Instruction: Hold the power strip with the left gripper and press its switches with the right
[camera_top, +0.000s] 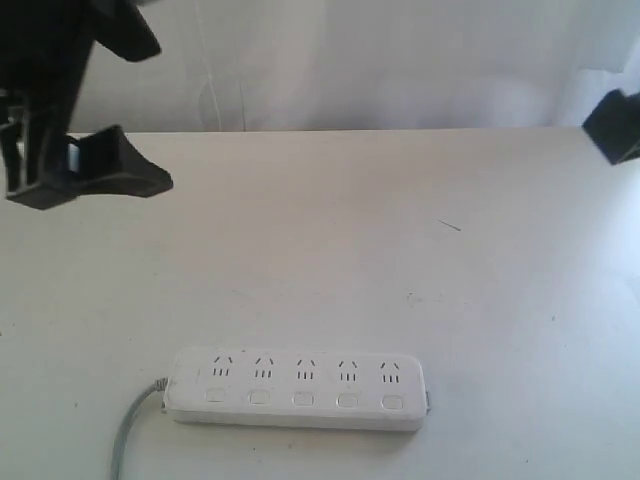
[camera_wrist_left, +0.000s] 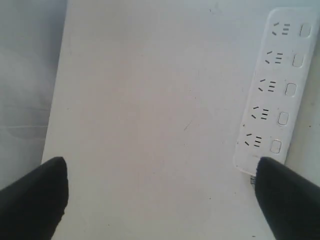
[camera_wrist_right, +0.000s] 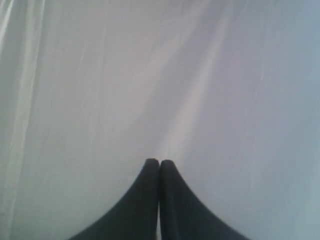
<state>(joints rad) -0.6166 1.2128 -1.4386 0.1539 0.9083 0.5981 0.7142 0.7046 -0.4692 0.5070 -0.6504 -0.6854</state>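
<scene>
Power strip (camera_top: 298, 390) flat, long axis left-right, cord (camera_top: 130, 432) leftward, left gripper (camera_wrist_left: 160, 165) spread wide, right gripper (camera_wrist_right: 159, 163) clenched

A plain white table (camera_top: 330, 230) fills most of the exterior view, and its far edge meets a white cloth backdrop (camera_top: 400, 60) that hangs in soft vertical folds. A short dark scratch (camera_top: 449, 225) marks the tabletop right of centre, with a faint speck (camera_top: 412, 297) a little nearer the camera. The left wrist view shows a thin mark (camera_wrist_left: 187, 126) on the tabletop, and the right wrist view shows only draped cloth.
</scene>
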